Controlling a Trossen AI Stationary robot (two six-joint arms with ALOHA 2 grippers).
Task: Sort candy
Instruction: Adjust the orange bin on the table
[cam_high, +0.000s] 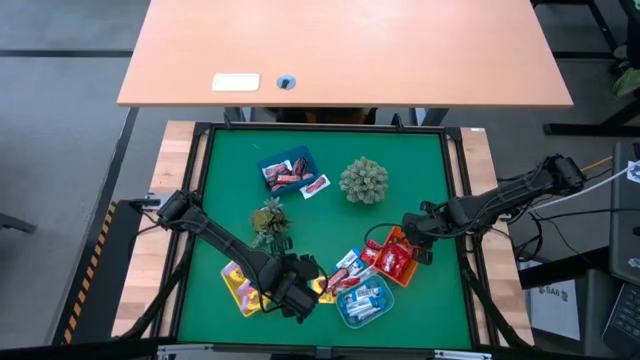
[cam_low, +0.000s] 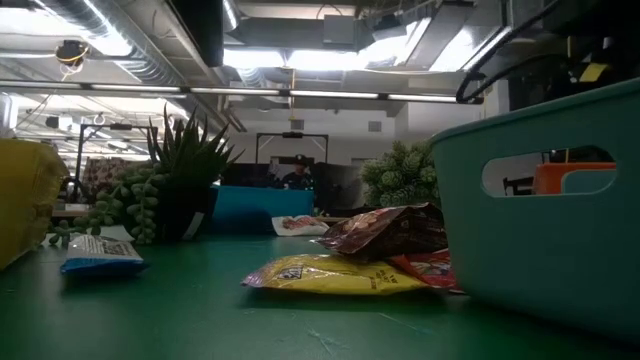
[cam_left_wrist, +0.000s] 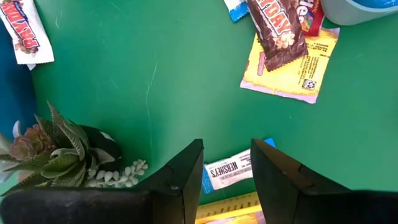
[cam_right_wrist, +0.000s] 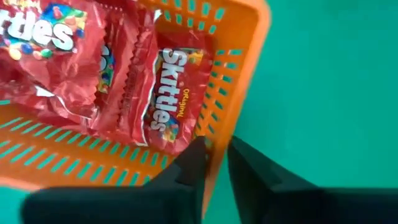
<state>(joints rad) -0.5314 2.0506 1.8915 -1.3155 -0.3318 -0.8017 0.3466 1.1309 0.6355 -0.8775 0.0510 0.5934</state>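
My left gripper (cam_high: 300, 292) hangs over the near part of the green mat beside the yellow tray (cam_high: 238, 285), part open above a blue-and-white candy (cam_left_wrist: 227, 171). My right gripper (cam_high: 418, 240) stands at the far right corner of the orange tray (cam_high: 397, 262), which holds red candy packets (cam_right_wrist: 171, 99); its fingers are closing on the tray's wall. A brown candy (cam_left_wrist: 277, 31) lies on a yellow candy (cam_left_wrist: 292, 68) on the mat near the teal tray (cam_high: 365, 303). More candy lies in the blue tray (cam_high: 287, 170). My left gripper holds nothing between its two fingers and is pointing steeply down. The blue-and-white candy lies on the mat below. My right gripper is closing on the orange tray's side wall (cam_right_wrist: 214, 134) near a corner, one finger inside the tray and one outside. The fingers come from above, pointing down. The tray rests flat on the mat.
A round spiky plant (cam_high: 363, 181) stands in the far part of the mat, right of the middle, and a smaller potted plant (cam_high: 268, 222) just far of my left arm. A red-and-white candy (cam_high: 316, 187) lies by the blue tray. The mat's far right corner is bare.
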